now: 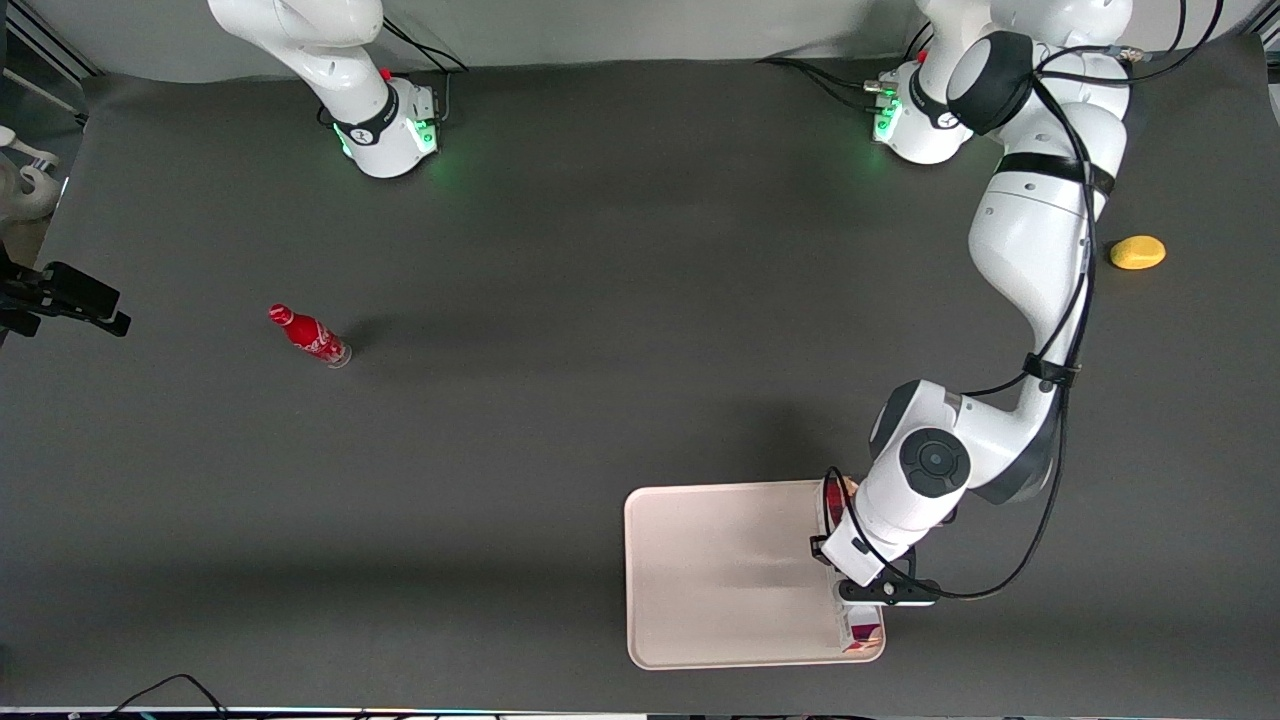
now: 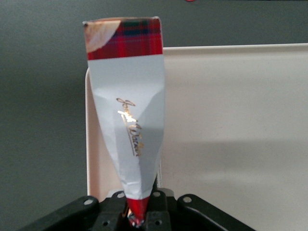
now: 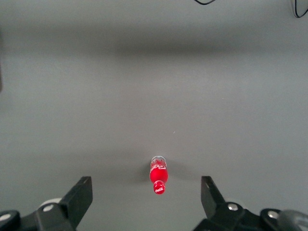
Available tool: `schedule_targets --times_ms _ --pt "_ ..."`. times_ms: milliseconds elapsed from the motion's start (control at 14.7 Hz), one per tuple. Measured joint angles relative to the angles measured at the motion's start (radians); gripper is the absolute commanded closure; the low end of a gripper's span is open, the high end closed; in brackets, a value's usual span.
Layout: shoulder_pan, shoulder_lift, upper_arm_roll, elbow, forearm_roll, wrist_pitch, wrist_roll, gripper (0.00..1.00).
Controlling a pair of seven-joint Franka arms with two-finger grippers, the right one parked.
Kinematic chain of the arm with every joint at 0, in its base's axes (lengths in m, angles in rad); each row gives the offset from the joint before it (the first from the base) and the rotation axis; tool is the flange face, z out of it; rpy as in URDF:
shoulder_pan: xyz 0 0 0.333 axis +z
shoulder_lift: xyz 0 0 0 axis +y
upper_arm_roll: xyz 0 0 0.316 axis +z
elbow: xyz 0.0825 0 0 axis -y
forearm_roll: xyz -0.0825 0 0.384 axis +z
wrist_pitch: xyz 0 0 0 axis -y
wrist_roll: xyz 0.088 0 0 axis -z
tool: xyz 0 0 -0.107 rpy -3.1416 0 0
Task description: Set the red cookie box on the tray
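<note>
The red cookie box (image 2: 127, 110) is a long dark-red carton with a white patch and gold script. My left gripper (image 2: 139, 212) is shut around its middle, and the carton looks pinched in between the fingers. The box runs along the short side of the pale cream-pink tray (image 2: 231, 120), over its rim at the working arm's end. In the front view the gripper (image 1: 855, 572) and wrist cover most of the box. Only the box's ends (image 1: 862, 636) show over the tray (image 1: 720, 570). I cannot tell whether the box touches the tray.
A small red soda bottle (image 1: 310, 336) stands toward the parked arm's end of the table; it also shows in the right wrist view (image 3: 159, 178). A yellow lemon-like object (image 1: 1137, 252) lies near the working arm's base. A black device (image 1: 62, 295) juts in at the table edge.
</note>
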Motion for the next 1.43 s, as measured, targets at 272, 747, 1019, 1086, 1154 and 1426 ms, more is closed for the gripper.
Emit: schedule_targets --times_ms 272,747,1019,1086,1154,1426 --pt "-0.005 0.01 0.002 0.004 0.006 0.014 0.002 0.0" --pt "-0.007 0.02 0.02 0.007 0.011 0.048 0.041 0.0" --pt "-0.004 -0.028 0.012 0.036 0.011 -0.07 0.079 0.0" --pt "-0.004 -0.06 0.003 0.039 0.011 -0.134 0.09 0.0" --pt "-0.005 -0.1 -0.007 0.037 0.011 -0.202 0.113 0.0" --pt "0.014 -0.318 -0.014 -0.086 -0.075 -0.326 0.233 0.0"
